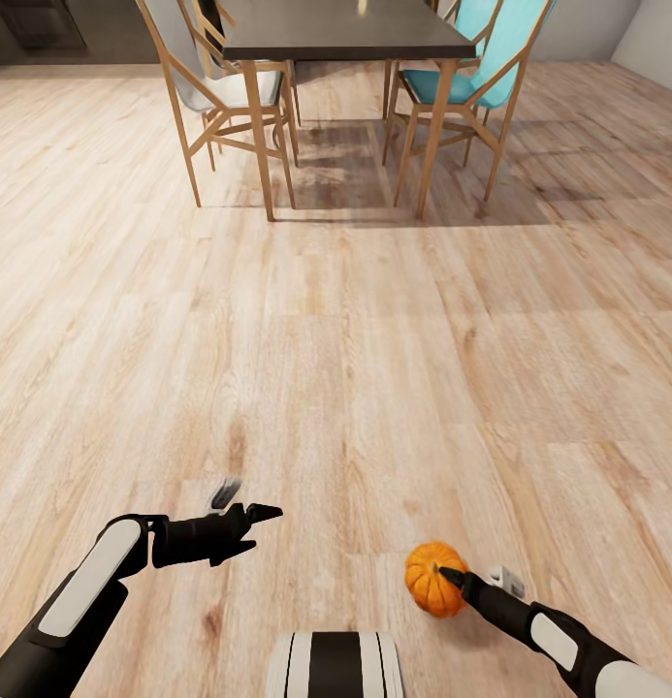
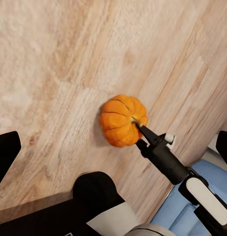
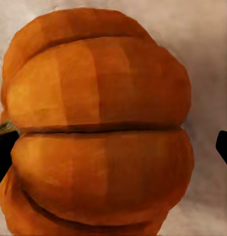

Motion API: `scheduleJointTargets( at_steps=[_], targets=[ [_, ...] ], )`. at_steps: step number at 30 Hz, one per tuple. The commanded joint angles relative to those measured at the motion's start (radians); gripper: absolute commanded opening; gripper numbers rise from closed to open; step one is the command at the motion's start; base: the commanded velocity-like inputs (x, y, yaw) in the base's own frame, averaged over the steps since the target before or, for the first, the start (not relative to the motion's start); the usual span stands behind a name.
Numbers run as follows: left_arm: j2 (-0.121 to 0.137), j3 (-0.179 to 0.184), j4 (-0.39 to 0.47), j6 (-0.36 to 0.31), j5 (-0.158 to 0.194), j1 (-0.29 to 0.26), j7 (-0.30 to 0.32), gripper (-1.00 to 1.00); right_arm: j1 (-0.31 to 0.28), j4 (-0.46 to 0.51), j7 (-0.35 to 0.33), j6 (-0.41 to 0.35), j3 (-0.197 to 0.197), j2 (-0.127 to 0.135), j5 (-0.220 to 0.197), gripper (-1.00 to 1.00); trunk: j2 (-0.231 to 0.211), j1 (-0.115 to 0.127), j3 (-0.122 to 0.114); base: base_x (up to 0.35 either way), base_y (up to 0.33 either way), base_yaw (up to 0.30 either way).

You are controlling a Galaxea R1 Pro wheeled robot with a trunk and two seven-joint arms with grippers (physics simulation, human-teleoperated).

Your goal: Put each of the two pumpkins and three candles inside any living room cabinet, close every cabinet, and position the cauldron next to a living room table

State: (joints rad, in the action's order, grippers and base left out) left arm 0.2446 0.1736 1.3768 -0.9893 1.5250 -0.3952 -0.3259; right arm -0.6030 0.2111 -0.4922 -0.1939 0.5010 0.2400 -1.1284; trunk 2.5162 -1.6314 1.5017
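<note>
Head view: the robot faces a pale wooden plank floor [image 1: 355,368]. The right claw [image 1: 450,579] grips an orange ribbed pumpkin [image 1: 433,578], held above the floor at the lower right, just ahead of the robot's trunk [image 1: 336,665]. One dark fingertip lies across the pumpkin's near face; the black-and-white right forearm [image 1: 568,645] runs back toward the corner. The left claw [image 1: 256,523] is at the lower left, well apart from the pumpkin, with its two dark fingers parted and nothing between them; the left forearm [image 1: 83,582] slopes down to the corner. At the far end of the floor stands a tall dark dining table [image 1: 345,34] on wooden legs, with a white-seated chair [image 1: 229,87] on the left and a teal-seated chair [image 1: 462,78] on the right; shadows fall on the floor under and beside them.

Left wrist view: the pumpkin [image 2: 122,120] is seen over the planks, with the right claw's finger [image 2: 145,132] touching it beside the stem. The left claw's own two finger pads [image 2: 5,155] stand far apart at the frame's opposite edges.

Right wrist view: the pumpkin [image 3: 99,123] sits between the two dark finger pads [image 3: 224,147], its ribs running crosswise and a trace of stem [image 3: 5,128] at one side.
</note>
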Motion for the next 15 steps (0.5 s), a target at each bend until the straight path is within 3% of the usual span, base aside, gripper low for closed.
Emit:
scheduleJointTargets(
  at_steps=[1,9,10,15],
  targets=[
    [0.000,0.001,0.001,0.000,0.010,-0.001,-0.010,1.00,0.000,-0.002,0.028,-0.002,0.010,0.001,0.001,1.00,0.000,0.000,0.001,0.000,0.000,0.000],
    [-0.001,0.001,0.001,0.000,0.010,-0.001,-0.010,1.00,0.000,-0.003,0.024,-0.002,0.009,0.000,0.009,1.00,0.000,0.000,0.001,0.000,0.000,0.000],
    [-0.001,0.001,0.001,0.000,0.010,-0.001,-0.010,1.00,0.000,-0.003,0.024,-0.002,0.009,0.001,0.017,-1.00,0.000,0.000,0.001,0.000,0.000,0.000],
    [-0.001,0.001,0.001,0.000,0.010,-0.001,-0.010,1.00,0.000,-0.004,0.024,-0.004,0.008,0.001,0.041,-1.00,0.000,0.000,0.001,0.000,0.000,0.000]
  ],
)
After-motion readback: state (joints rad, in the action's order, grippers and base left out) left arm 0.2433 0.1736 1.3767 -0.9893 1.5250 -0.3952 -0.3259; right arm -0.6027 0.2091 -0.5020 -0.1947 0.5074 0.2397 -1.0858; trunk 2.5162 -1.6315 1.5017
